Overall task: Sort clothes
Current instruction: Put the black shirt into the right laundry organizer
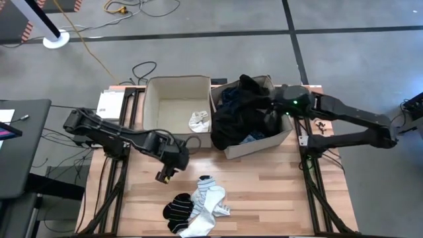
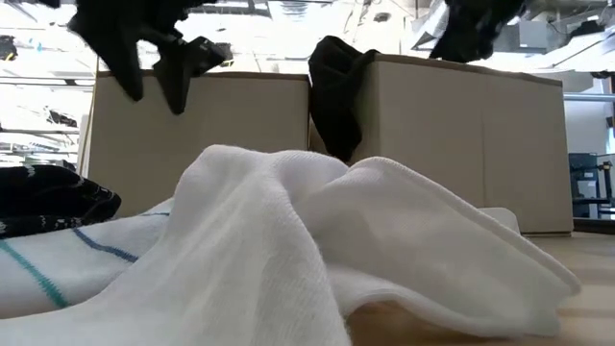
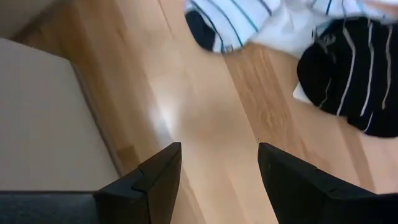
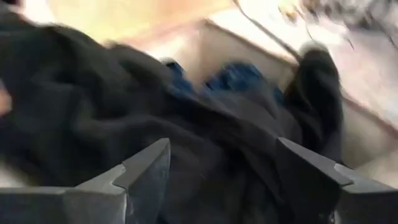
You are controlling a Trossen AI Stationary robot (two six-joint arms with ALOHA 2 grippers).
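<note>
Socks: soft, light, floppy; I'd pinch a bunched fold.
Left claw: spread, empty, above the surface.
Right claw: spread over dark clothes in a bin.

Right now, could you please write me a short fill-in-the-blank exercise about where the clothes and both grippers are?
1. The left bin holds a single ____ garment.
2. The right gripper, fingers open, hangs over the bin heaped with ____ clothes.
3. The left gripper, open and empty, hovers above the bare ____.
4. The socks lie on the tabletop, ____ both bins.

Missing words: white; dark; tabletop; outside
</note>
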